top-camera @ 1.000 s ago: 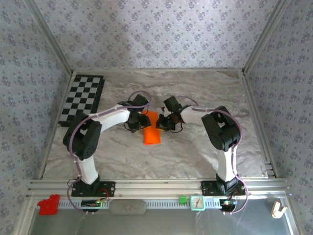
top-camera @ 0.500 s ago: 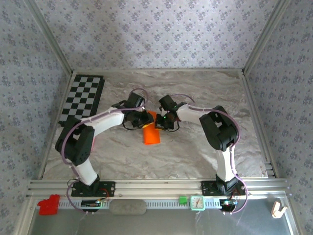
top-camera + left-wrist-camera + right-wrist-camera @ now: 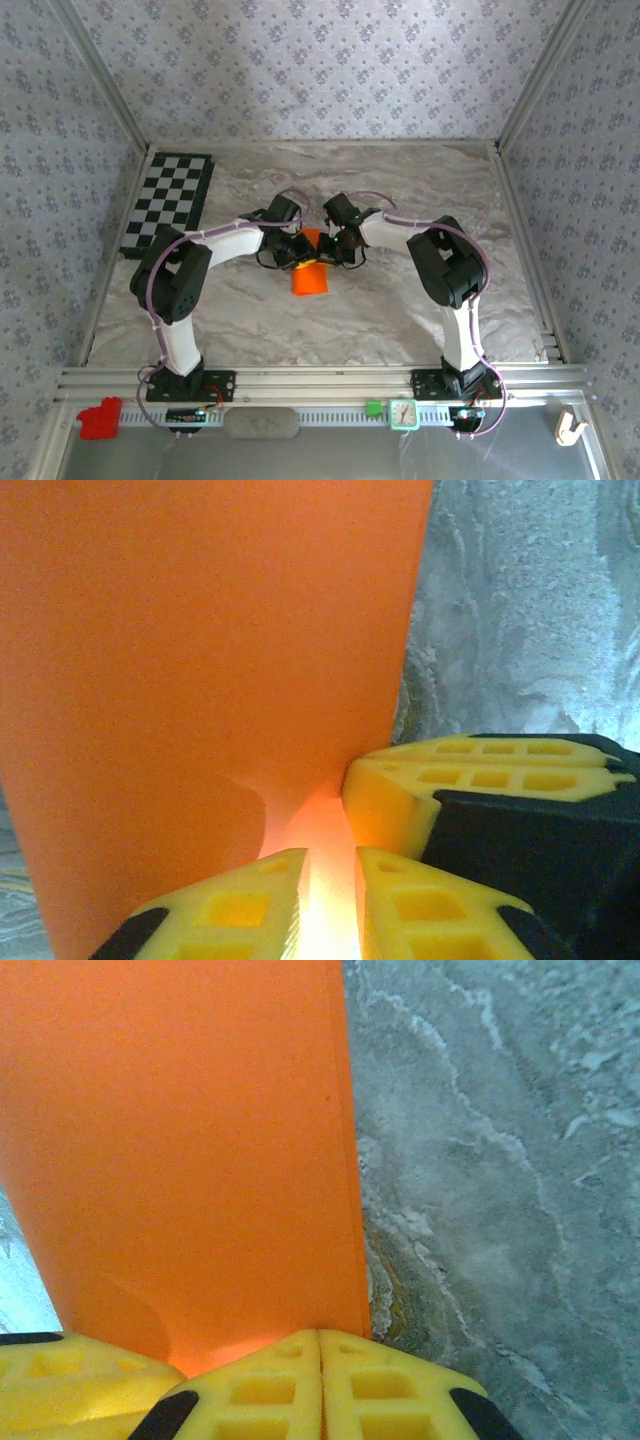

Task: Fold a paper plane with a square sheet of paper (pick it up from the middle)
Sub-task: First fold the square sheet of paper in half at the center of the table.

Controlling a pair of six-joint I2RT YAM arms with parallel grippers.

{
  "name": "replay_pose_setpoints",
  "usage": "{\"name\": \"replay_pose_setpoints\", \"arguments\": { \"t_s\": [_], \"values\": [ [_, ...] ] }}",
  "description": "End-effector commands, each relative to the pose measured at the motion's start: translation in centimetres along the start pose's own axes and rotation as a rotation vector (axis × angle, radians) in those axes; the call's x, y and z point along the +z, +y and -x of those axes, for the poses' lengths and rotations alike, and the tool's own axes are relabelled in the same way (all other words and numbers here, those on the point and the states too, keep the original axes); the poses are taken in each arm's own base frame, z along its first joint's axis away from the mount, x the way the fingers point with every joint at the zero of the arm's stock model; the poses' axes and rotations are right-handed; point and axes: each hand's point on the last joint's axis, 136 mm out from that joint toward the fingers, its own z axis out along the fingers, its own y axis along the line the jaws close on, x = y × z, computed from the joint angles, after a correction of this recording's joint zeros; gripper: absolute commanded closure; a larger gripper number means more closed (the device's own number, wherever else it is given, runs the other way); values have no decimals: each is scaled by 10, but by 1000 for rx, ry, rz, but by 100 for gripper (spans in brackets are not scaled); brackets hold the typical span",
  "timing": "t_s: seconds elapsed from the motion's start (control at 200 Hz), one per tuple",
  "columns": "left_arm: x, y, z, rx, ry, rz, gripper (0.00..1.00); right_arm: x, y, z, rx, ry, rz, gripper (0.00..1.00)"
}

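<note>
Now: you are mid-fold with the paper [image 3: 311,280].
Left gripper [image 3: 330,868]: part open over the paper.
Right gripper [image 3: 320,1340]: pinching paper.
Next: probably crease it flat.

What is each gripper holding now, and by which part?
Only the right gripper pinches the orange paper, around the middle of its length; the left gripper is part open and holds nothing yet.

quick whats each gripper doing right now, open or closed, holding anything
left gripper: part open, over the orange paper
right gripper: closed on the edge of the same paper
</note>
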Motion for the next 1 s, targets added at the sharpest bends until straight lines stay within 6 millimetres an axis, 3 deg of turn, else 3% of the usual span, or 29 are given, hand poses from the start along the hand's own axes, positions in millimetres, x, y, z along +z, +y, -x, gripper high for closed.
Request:
{"name": "replay_pose_setpoints", "arguments": {
  "t_s": [0.0,0.165,0.625,0.994],
  "values": [
    [8,4,0,19,11,46,82,30,-86,-54,73,169,-311,93],
    [14,9,-1,14,10,73,85,30,-91,-55,71,173,-334,93],
    [22,49,-7,-5,12,207,88,26,-111,-65,49,202,-425,93],
    [-4,75,-3,-36,15,157,88,22,-142,-69,-28,233,-559,93]
  ]
}}
